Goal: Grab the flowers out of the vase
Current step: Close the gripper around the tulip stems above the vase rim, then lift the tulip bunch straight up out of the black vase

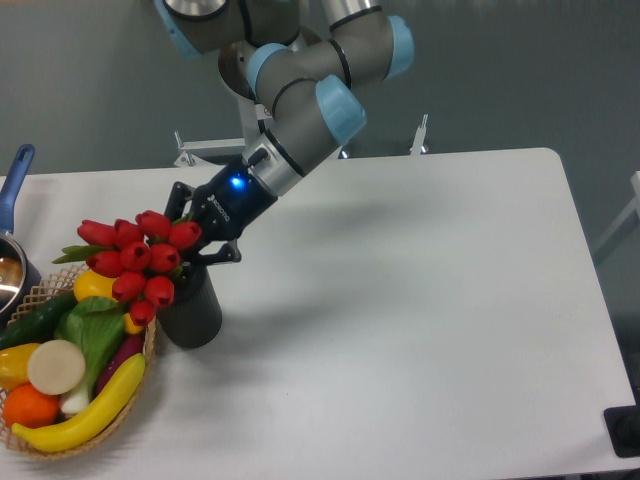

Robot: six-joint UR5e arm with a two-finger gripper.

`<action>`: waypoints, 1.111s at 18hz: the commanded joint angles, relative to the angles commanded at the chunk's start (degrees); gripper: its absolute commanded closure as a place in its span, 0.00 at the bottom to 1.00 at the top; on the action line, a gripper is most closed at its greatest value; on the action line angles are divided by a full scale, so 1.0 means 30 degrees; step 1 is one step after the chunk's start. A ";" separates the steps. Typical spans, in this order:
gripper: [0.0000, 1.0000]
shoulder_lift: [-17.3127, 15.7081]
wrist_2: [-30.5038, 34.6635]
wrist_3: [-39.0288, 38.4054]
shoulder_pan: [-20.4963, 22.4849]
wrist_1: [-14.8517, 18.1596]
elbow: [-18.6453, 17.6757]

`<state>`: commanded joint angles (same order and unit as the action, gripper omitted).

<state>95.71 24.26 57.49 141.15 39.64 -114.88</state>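
flowers (135,262): bunch of red tulip buds with green stems and narrow leaves, near the left edge of the table (420,300), leaning out leftward over the wicker basket (45,290). the buds sit above and to the left of the vase mouth; the stem ends are hidden behind the buds and the fingers, so whether they are clear of the rim cannot be told.

vase (192,308): dark ribbed cylinder, upright, just beside the right rim of the basket, directly below the gripper.

gripper (205,232): two dark fingers closed in narrow around the bunch just behind the buds, at the top of the stems; blue light lit on the wrist. the arm reaches down from the far edge of the table, tilted toward the left.

step in hand, as judged: drawing the bunch out of the vase. done well, the pull would run along the line of the stems, up and away from the mouth, not sideways, since a sideways drag could catch the rim and tip the vase toward the basket. a firm grip matters, as a loose bundle of stems may slip or shed one stalk.

basket contents: toy vegetables (70,375) in yellow, green and orange, lying under the overhanging buds; buds and vegetables look close, contact not certain.
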 joint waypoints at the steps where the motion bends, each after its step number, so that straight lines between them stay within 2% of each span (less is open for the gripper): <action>1: 1.00 -0.0117 -0.0087 -0.0468 0.0000 -0.0029 0.0205; 6: 1.00 -0.0907 -0.0762 -0.2228 0.0351 0.0029 0.1055; 11: 1.00 -0.1669 -0.1640 -0.3605 0.1288 0.0029 0.1963; 16: 1.00 -0.2460 -0.1612 -0.3696 0.2663 0.0059 0.2813; 20: 1.00 -0.2900 -0.1378 -0.3404 0.4332 0.0088 0.3546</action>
<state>87.01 20.13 47.28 154.15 39.90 -104.24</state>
